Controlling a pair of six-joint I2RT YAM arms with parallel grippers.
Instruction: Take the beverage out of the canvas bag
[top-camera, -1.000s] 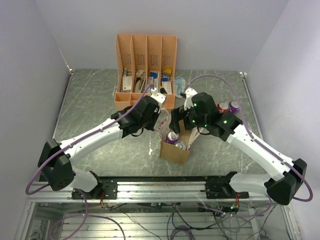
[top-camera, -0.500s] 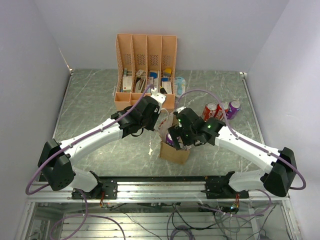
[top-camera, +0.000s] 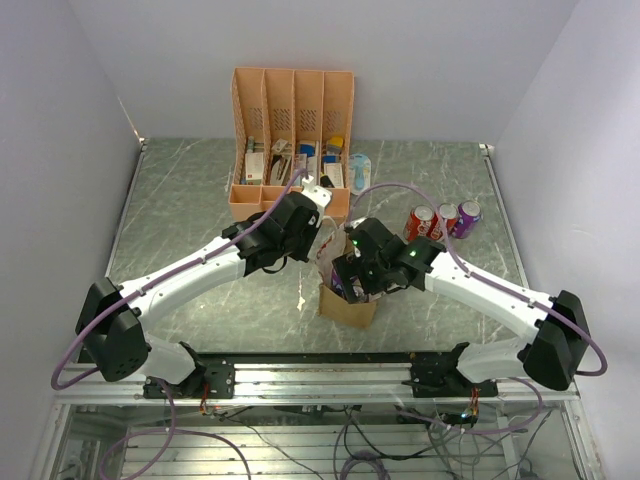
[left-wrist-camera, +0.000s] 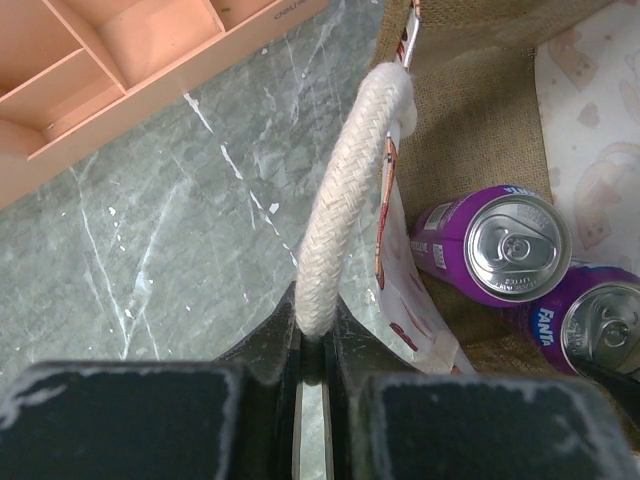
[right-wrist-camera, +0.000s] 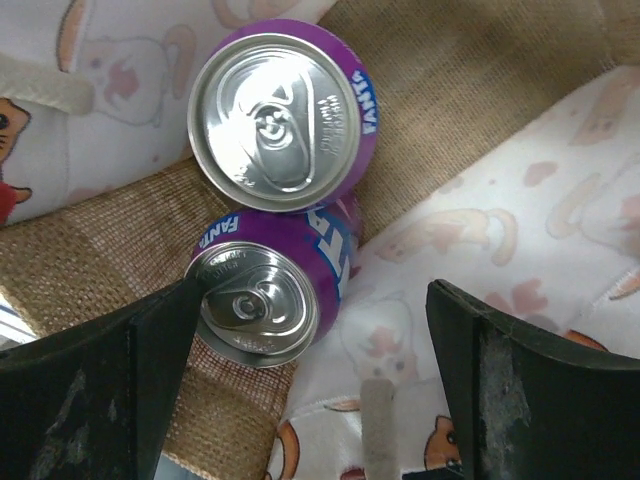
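The tan canvas bag (top-camera: 348, 306) stands near the table's front centre, its mouth open. Two purple Fanta cans stand inside it (right-wrist-camera: 280, 115) (right-wrist-camera: 270, 295); they also show in the left wrist view (left-wrist-camera: 505, 245). My left gripper (left-wrist-camera: 312, 335) is shut on the bag's whitish rope handle (left-wrist-camera: 345, 190) and holds it up at the bag's left side. My right gripper (right-wrist-camera: 310, 340) is open, wide apart, inside the bag's mouth just above the nearer can; its left finger touches that can's rim. In the top view the right gripper (top-camera: 352, 278) hides the cans.
Three cans, two red (top-camera: 419, 222) (top-camera: 444, 218) and one purple (top-camera: 466, 217), stand on the table right of the bag. A salmon-pink slotted organizer (top-camera: 292, 140) with small items stands at the back. The bag has a printed white lining (right-wrist-camera: 480, 230).
My right arm, already over the bag, has lowered its open gripper into the mouth. The left gripper has kept holding the handle.
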